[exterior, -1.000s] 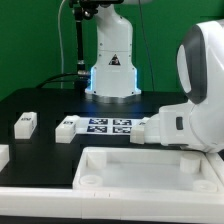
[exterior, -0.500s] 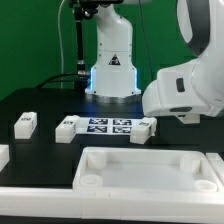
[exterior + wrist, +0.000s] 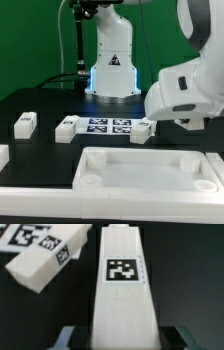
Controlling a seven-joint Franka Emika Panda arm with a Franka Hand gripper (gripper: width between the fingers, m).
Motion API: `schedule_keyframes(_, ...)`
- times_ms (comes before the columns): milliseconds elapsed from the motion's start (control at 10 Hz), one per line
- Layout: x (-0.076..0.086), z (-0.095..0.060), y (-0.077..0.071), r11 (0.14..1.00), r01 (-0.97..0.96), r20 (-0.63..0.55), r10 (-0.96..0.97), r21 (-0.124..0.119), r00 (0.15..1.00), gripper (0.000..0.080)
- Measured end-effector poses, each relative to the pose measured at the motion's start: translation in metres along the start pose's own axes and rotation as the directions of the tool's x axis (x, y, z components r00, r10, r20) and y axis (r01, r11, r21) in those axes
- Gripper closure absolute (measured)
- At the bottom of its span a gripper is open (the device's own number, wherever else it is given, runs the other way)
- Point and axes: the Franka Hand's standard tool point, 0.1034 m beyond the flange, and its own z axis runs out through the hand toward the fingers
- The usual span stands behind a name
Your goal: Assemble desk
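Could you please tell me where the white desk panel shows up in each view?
Exterior view: the desk panel lies right of centre in the foreground, behind the white front rail.
Wrist view: not in it.
Shared landmark: the black table.

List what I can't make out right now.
1. Gripper: exterior view, hidden behind the arm; wrist view, fingers cut by the frame edge, grip on the leg unclear.
2. Desk panel: exterior view, near side hidden by the white front rail.
3. Second leg: wrist view, partly out of frame.
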Motion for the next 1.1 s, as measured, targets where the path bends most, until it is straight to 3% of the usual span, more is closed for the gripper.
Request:
schedule_keyframes(300, -0.005, -0.048, 0.004, 1.000, 0.010, -0.156, -0.009, 0.001, 0.988, 0.0509)
schedule_keyframes(500, -0.001, -0.048, 0.004, 1.000, 0.004, -0.280, -0.006, -0.007, 0.960, 0.0509)
schedule_keyframes(800, 0.008, -0.062, 0.006, 1.000, 0.004, -0.496, -0.014, -0.021, 0.868, 0.0509)
schedule_keyframes(1100, -0.003, -0.106, 0.016, 0.998, 0.038, -0.606, -0.062, -0.052, 0.793, 0.0509)
